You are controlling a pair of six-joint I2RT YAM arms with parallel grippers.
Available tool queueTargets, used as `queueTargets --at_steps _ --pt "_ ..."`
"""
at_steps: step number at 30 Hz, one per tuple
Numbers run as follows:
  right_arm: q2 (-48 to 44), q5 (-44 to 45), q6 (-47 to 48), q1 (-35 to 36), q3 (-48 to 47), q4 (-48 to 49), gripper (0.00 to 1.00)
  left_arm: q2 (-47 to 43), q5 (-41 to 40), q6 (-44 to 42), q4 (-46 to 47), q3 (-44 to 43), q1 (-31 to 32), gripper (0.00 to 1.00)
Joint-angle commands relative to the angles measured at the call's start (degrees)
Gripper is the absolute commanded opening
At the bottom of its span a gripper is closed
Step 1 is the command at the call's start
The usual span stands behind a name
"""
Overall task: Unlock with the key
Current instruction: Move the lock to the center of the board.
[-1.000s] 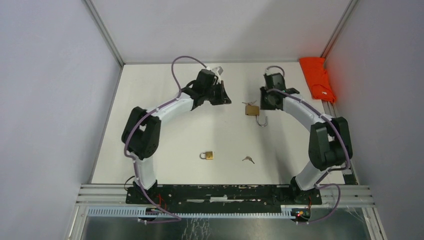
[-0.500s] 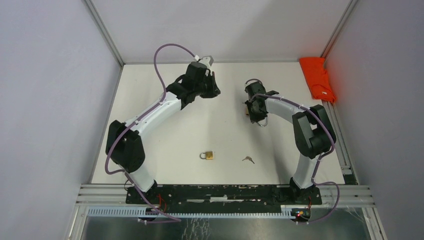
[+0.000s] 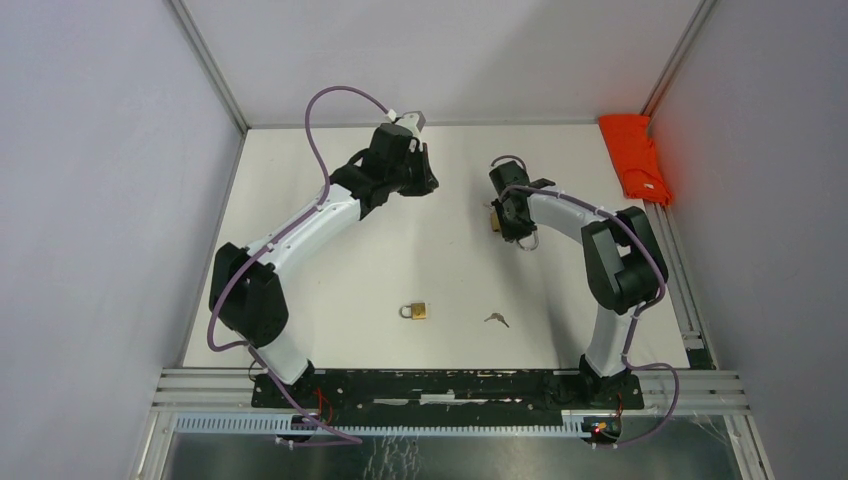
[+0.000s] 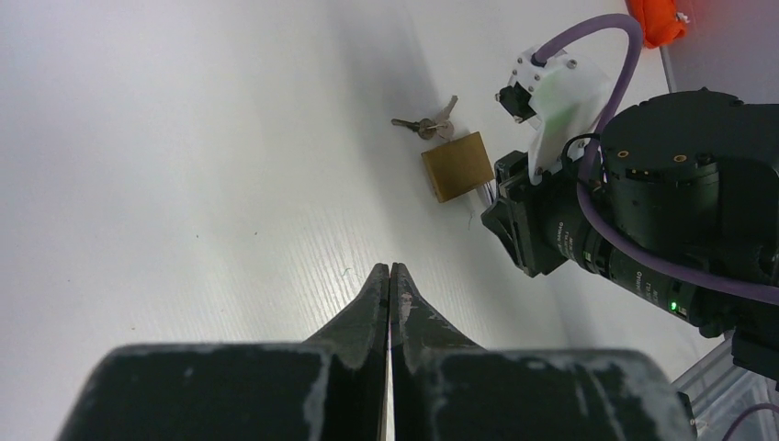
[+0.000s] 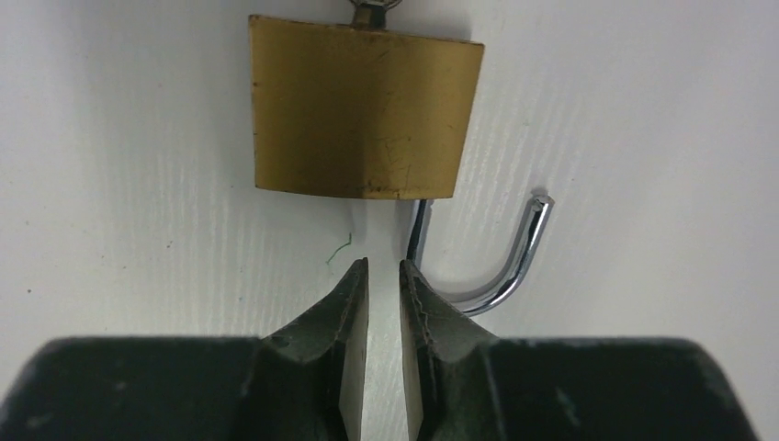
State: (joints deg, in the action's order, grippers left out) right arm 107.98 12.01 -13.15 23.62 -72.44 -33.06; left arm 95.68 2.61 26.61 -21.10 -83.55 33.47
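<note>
An unlocked brass padlock point(image 5: 363, 119) lies flat on the white table, its chrome shackle point(image 5: 501, 276) swung open. A key point(image 4: 427, 124) sticks in its far end with a second key on the ring. My right gripper point(image 5: 384, 266) hovers at the shackle end; its jaws stand a narrow gap apart with nothing between them, and the right fingertip point(image 5: 413, 280) touches the shackle's straight leg. From above, the right wrist covers most of this padlock point(image 3: 496, 222). My left gripper point(image 4: 389, 269) is shut and empty, off to the padlock's left.
A second, smaller brass padlock point(image 3: 415, 311), closed, lies near the front middle, with a pair of loose keys point(image 3: 496, 320) to its right. An orange cloth point(image 3: 635, 158) sits at the back right by the metal rail. Grey walls enclose the table.
The right arm came down onto the open padlock and its jaws narrowed. The left arm rose and drew back a little from the padlock.
</note>
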Motion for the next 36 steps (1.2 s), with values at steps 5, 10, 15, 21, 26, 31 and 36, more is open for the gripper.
queueTargets --at_steps 5,10,15,21,26,31,36 --pt "-2.85 5.66 0.64 0.07 -1.96 -1.24 0.24 -1.32 0.4 -2.28 1.21 -0.89 0.06 0.04" --pt "1.82 6.14 2.17 0.01 -4.69 -3.74 0.24 -0.77 1.29 -2.22 1.25 -1.11 0.01 0.04" --pt "4.75 4.29 2.73 -0.04 -4.69 -3.42 0.24 -0.93 0.72 -2.5 0.98 -0.97 0.08 0.04" --pt "9.51 3.81 5.05 -0.1 -9.99 -5.7 0.0 -0.74 1.0 -2.61 0.9 -1.14 0.03 0.04" --pt "12.18 1.56 13.43 1.74 -17.01 -4.85 0.0 -1.08 -0.11 -3.34 0.35 -1.1 0.04 0.04" --pt "13.37 0.52 22.09 6.11 -22.34 -4.88 0.0 -1.61 -2.36 -3.77 0.1 -0.5 0.07 0.03" --pt "12.76 -2.21 28.28 9.79 -22.34 -3.86 0.0 -3.39 -7.83 -3.53 -0.36 -0.03 -0.02 0.03"
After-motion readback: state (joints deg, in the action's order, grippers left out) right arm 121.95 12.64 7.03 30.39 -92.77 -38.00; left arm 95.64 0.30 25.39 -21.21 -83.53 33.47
